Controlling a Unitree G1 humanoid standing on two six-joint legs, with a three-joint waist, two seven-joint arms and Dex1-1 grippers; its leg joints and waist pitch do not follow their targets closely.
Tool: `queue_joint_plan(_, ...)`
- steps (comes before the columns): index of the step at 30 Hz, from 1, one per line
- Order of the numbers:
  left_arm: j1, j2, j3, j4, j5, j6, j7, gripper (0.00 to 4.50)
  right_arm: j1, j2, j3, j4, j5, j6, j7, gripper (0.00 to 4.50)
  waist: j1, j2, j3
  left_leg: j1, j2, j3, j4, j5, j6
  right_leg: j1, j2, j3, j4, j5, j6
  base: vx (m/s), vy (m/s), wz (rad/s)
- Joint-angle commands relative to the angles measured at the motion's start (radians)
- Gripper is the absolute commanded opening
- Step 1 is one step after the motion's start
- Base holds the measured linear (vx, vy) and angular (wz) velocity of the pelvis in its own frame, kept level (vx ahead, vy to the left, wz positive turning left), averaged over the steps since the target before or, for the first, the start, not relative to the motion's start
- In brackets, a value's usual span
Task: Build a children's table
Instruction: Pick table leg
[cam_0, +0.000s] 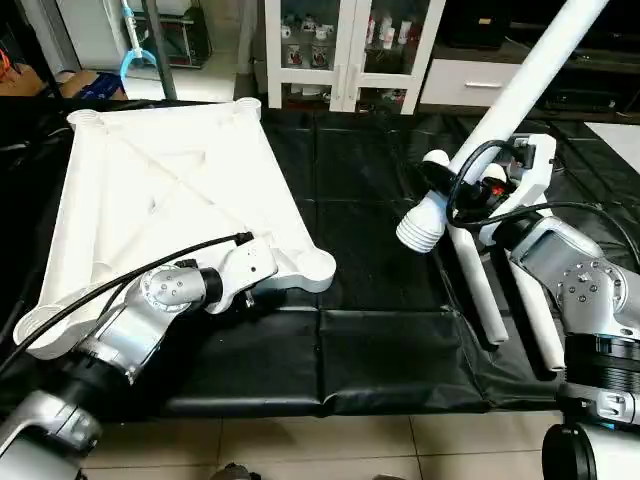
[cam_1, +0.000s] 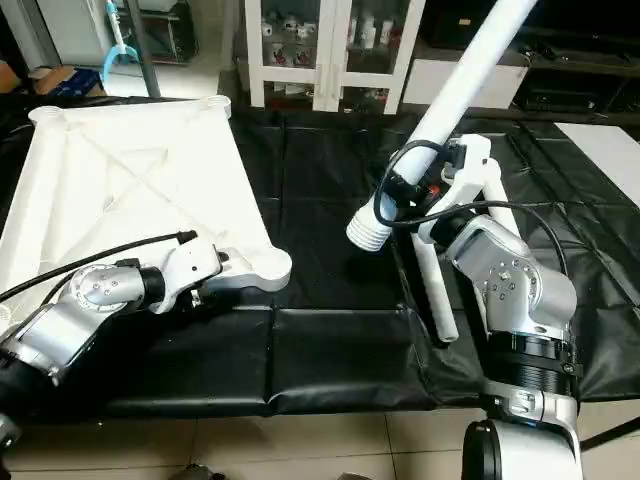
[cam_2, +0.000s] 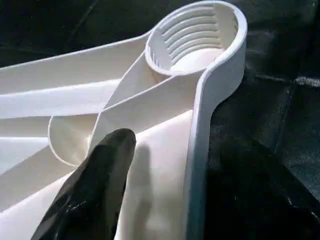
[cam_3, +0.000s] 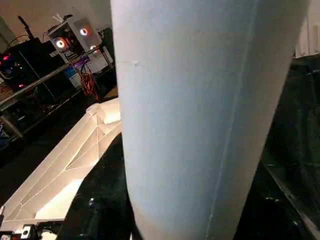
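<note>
With the right end effector (cam_0: 478, 182) clamped on a raised leg (cam_0: 500, 110) and the left end effector (cam_0: 252, 292) pinching the upturned tabletop (cam_0: 160, 190) rim beside its near corner socket (cam_2: 195, 37), the leg's ribbed end apparently must next swing across into that socket.

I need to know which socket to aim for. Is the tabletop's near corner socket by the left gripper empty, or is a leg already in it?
Empty: the corner socket shows bare inner threads, and the right gripper holds a leg above the mat.
</note>
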Motion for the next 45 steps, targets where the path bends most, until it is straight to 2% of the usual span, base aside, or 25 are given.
queue_joint_plan(1, -0.019, -0.004, -0.006, 0.012, 0.012, -0.019, -0.015, 2.98, 0.002, -0.003, -0.01, -0.019, -0.002, -0.019, -0.001, 1.84, -0.004, 0.005, -0.077, 0.032, 0.032, -0.007, -0.082, -0.212, -0.069, 0.036, -0.069, 0.04, -0.075, -0.234, -0.171, 0.0, 0.0, 0.0)
queue_joint_plan(2, -0.021, -0.007, -0.006, 0.021, 0.014, -0.025, -0.017, 2.87, 0.004, -0.002, -0.008, -0.023, 0.0, -0.019, -0.002, 1.84, -0.003, 0.011, -0.077, 0.032, 0.032, -0.008, -0.082, -0.211, -0.071, 0.035, -0.069, 0.04, -0.073, -0.228, -0.172, 0.0, 0.0, 0.0)
queue_joint_plan(3, -0.027, -0.015, -0.005, 0.044, 0.022, -0.043, -0.02, 2.87, 0.011, -0.001, -0.004, -0.035, 0.007, -0.016, -0.005, 1.84, -0.005, 0.008, -0.076, 0.032, 0.032, -0.007, -0.082, -0.213, -0.07, 0.035, -0.068, 0.04, -0.075, -0.223, -0.173, 0.0, 0.0, 0.0)
queue_joint_plan(5, -0.032, -0.022, 0.001, 0.052, 0.028, -0.057, -0.013, 2.77, 0.02, 0.0, 0.002, -0.049, 0.009, -0.015, -0.007, 1.84, -0.002, 0.015, -0.078, 0.033, 0.032, -0.008, -0.081, -0.213, -0.071, 0.036, -0.068, 0.041, -0.073, -0.207, -0.177, 0.0, 0.0, 0.0)
queue_joint_plan(6, -0.034, -0.025, 0.005, 0.049, 0.027, -0.059, -0.009, 2.77, 0.023, 0.0, 0.004, -0.054, 0.01, -0.015, -0.007, 1.84, -0.003, 0.014, -0.078, 0.034, 0.033, -0.008, -0.081, -0.214, -0.071, 0.035, -0.068, 0.041, -0.074, -0.2, -0.179, 0.0, 0.0, 0.0)
queue_joint_plan(8, -0.048, -0.073, 0.131, -0.044, -0.15, 0.031, -0.052, 2.77, 0.042, -0.014, 0.021, -0.104, 0.03, 0.005, 0.032, 1.84, 0.001, 0.014, -0.08, 0.036, 0.033, -0.005, -0.08, -0.206, -0.072, 0.036, -0.069, 0.04, -0.069, -0.173, -0.194, 0.0, 0.0, 0.0)
queue_joint_plan(9, -0.053, -0.083, 0.159, -0.068, -0.194, 0.056, -0.061, 2.75, 0.045, -0.019, 0.024, -0.116, 0.037, 0.011, 0.042, 1.84, 0.002, 0.012, -0.081, 0.032, 0.032, -0.006, -0.079, -0.201, -0.072, 0.042, -0.07, 0.039, -0.064, -0.156, -0.213, 0.0, 0.0, 0.0)
queue_joint_plan(10, -0.063, -0.1, 0.206, -0.101, -0.265, 0.094, -0.078, 2.75, 0.051, -0.026, 0.03, -0.136, 0.047, 0.02, 0.059, 1.84, 0.002, 0.01, -0.079, 0.031, 0.033, -0.006, -0.079, -0.201, -0.067, 0.04, -0.069, 0.038, -0.065, -0.148, -0.225, 0.0, 0.0, 0.0)
queue_joint_plan(11, -0.152, -0.148, 0.333, -0.141, -0.426, 0.181, -0.038, 2.75, 0.06, -0.042, 0.035, -0.183, 0.085, 0.058, 0.091, 1.84, 0.004, 0.013, -0.08, 0.031, 0.032, -0.007, -0.078, -0.204, -0.067, 0.042, -0.069, 0.037, -0.062, -0.148, -0.23, 0.0, 0.0, 0.0)
queue_joint_plan(12, -0.166, -0.156, 0.35, -0.143, -0.445, 0.192, -0.029, 2.75, 0.061, -0.044, 0.036, -0.189, 0.089, 0.062, 0.095, 1.84, 0.008, 0.011, -0.08, 0.036, 0.029, 0.0, -0.072, -0.212, -0.06, 0.039, -0.067, 0.038, -0.064, -0.143, -0.244, 0.0, 0.0, 0.0)
queue_joint_plan(13, -0.256, -0.196, 0.422, -0.117, -0.49, 0.216, 0.063, 2.75, 0.066, -0.057, 0.057, -0.213, 0.08, 0.064, 0.107, 1.84, 0.007, 0.009, -0.078, 0.028, 0.027, -0.004, -0.073, -0.206, -0.053, 0.045, -0.067, 0.036, -0.063, -0.151, -0.247, 0.0, 0.0, 0.0)
queue_joint_plan(14, -0.256, -0.196, 0.422, -0.117, -0.49, 0.216, 0.063, 2.74, 0.066, -0.057, 0.057, -0.213, 0.08, 0.064, 0.107, 1.84, 0.009, 0.009, -0.079, 0.029, 0.027, -0.004, -0.072, -0.21, -0.052, 0.045, -0.065, 0.035, -0.065, -0.158, -0.242, 0.0, 0.0, 0.0)
queue_joint_plan(15, -0.326, -0.222, 0.439, -0.067, -0.436, 0.206, 0.178, 2.74, 0.069, -0.063, 0.097, -0.217, 0.024, 0.036, 0.09, 1.84, 0.006, 0.005, -0.075, 0.029, 0.028, -0.007, -0.072, -0.211, -0.047, 0.046, -0.068, 0.035, -0.069, -0.177, -0.231, 0.0, 0.0, 0.0)
queue_joint_plan(16, -0.345, -0.234, 0.442, -0.069, -0.442, 0.213, 0.197, 2.74, 0.069, -0.063, 0.111, -0.217, 0.005, 0.025, 0.082, 1.84, 0.003, 0.0, -0.072, 0.028, 0.027, -0.008, -0.072, -0.22, -0.053, 0.047, -0.063, 0.035, -0.074, -0.22, -0.201, 0.0, 0.0, 0.0)
queue_joint_plan(17, -0.397, -0.287, 0.454, -0.15, -0.579, 0.295, 0.174, 2.93, 0.061, -0.053, 0.164, -0.22, -0.063, -0.015, 0.051, 1.84, 0.003, 0.002, -0.072, 0.03, 0.028, -0.008, -0.074, -0.219, -0.054, 0.048, -0.07, 0.037, -0.076, -0.239, -0.195, 0.0, 0.0, 0.0)
queue_joint_plan(18, -0.397, -0.287, 0.454, -0.15, -0.579, 0.295, 0.174, 2.93, 0.061, -0.053, 0.164, -0.22, -0.063, -0.015, 0.051, 1.84, 0.001, 0.005, -0.073, 0.025, 0.026, -0.008, -0.072, -0.193, -0.066, 0.048, -0.072, 0.037, -0.077, -0.253, -0.198, 0.0, 0.0, 0.0)
queue_joint_plan(20, -0.413, -0.334, 0.418, -0.286, -0.717, 0.396, 0.101, 3.11, 0.053, -0.038, 0.199, -0.224, -0.095, -0.04, 0.036, 1.84, 0.003, 0.002, -0.077, 0.025, 0.026, -0.004, -0.069, -0.177, -0.059, 0.046, -0.068, 0.039, -0.074, -0.222, -0.209, 0.0, 0.0, 0.0)
queue_joint_plan(22, -0.408, -0.341, 0.392, -0.315, -0.712, 0.42, 0.076, 3.2, 0.056, -0.037, 0.207, -0.232, -0.097, -0.038, 0.037, 1.84, 0.003, 0.006, -0.08, 0.023, 0.028, -0.004, -0.069, -0.15, -0.045, 0.046, -0.063, 0.038, -0.07, -0.169, -0.212, 0.0, 0.0, 0.0)
queue_joint_plan(23, -0.406, -0.344, 0.385, -0.324, -0.709, 0.428, 0.069, 3.49, 0.058, -0.038, 0.211, -0.235, -0.098, -0.037, 0.038, 1.84, 0.003, 0.005, -0.079, 0.022, 0.027, -0.004, -0.069, -0.149, -0.042, 0.047, -0.061, 0.037, -0.07, -0.161, -0.212, 0.0, 0.0, 0.0)
queue_joint_plan(24, -0.404, -0.352, 0.376, -0.337, -0.706, 0.467, 0.065, 3.49, 0.065, -0.043, 0.223, -0.247, -0.098, -0.028, 0.045, 1.84, 0.001, 0.001, -0.078, 0.022, 0.026, -0.003, -0.069, -0.155, -0.037, 0.05, -0.059, 0.038, -0.072, -0.162, -0.208, 0.0, 0.0, 0.0)
queue_joint_plan(26, -0.413, -0.372, 0.349, -0.346, -0.664, 0.545, 0.083, 3.53, 0.086, -0.07, 0.262, -0.284, -0.093, -0.001, 0.069, 1.84, 0.001, 0.002, -0.075, 0.022, 0.026, -0.004, -0.069, -0.161, -0.036, 0.052, -0.059, 0.039, -0.076, -0.189, -0.189, 0.0, 0.0, 0.0)
queue_joint_plan(33, -0.444, -0.393, 0.35, -0.33, -0.687, 0.618, 0.144, 3.94, 0.111, -0.114, 0.326, -0.329, -0.115, 0.018, 0.107, 1.84, 0.0, 0.001, -0.074, 0.023, 0.026, -0.006, -0.07, -0.193, -0.04, 0.049, -0.059, 0.038, -0.086, -0.257, -0.164, 0.0, 0.0, 0.0)
queue_joint_plan(34, -0.448, -0.396, 0.355, -0.324, -0.715, 0.658, 0.189, 4.17, 0.119, -0.127, 0.361, -0.336, -0.146, 0.005, 0.121, 1.84, 0.0, 0.001, -0.074, 0.021, 0.025, -0.006, -0.069, -0.192, -0.04, 0.05, -0.06, 0.038, -0.085, -0.256, -0.164, 0.0, 0.0, 0.0)
queue_joint_plan(39, -0.447, -0.425, 0.41, -0.334, -0.768, 0.711, 0.204, 4.42, 0.123, -0.142, 0.393, -0.331, -0.172, -0.014, 0.121, 1.84, 0.0, 0.001, -0.076, 0.021, 0.024, -0.006, -0.067, -0.173, -0.038, 0.051, -0.058, 0.038, -0.081, -0.216, -0.181, 0.0, 0.0, 0.0)
queue_joint_plan(45, -0.458, -0.435, 0.44, -0.328, -0.733, 0.728, 0.232, 4.5, 0.121, -0.15, 0.399, -0.33, -0.178, -0.018, 0.118, 1.84, 0.0, 0.002, -0.074, 0.021, 0.026, -0.007, -0.068, -0.181, -0.028, 0.051, -0.058, 0.038, -0.083, -0.218, -0.178, 0.0, 0.0, 0.0)
